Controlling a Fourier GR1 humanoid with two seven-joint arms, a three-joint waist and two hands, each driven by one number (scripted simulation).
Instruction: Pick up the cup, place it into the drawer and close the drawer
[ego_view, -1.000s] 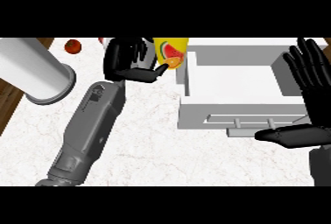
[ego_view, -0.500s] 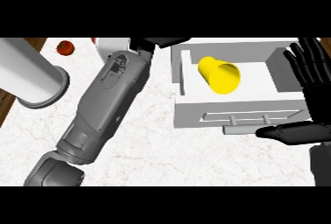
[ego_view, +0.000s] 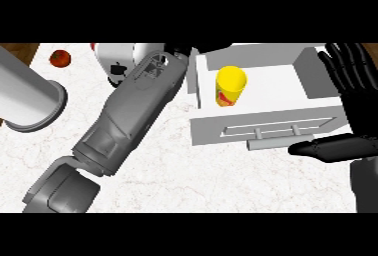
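Looking down from the head view, the yellow cup (ego_view: 230, 86) stands upright inside the open white drawer (ego_view: 317, 102), to the left of the right hand (ego_view: 353, 92) and apart from it. That right hand is open, fingers straight and pointing up along the drawer's right wall, thumb (ego_view: 328, 147) stretched out just below the drawer's front handle (ego_view: 277, 143). The left forearm (ego_view: 131, 112) runs diagonally up the marble counter (ego_view: 184, 185), and the left hand (ego_view: 210, 47) is mostly cut off at the top, so I can't tell its fingers. Far left of that arm stands a grey cylinder (ego_view: 29, 100), with a red tomato (ego_view: 60, 58) above it.
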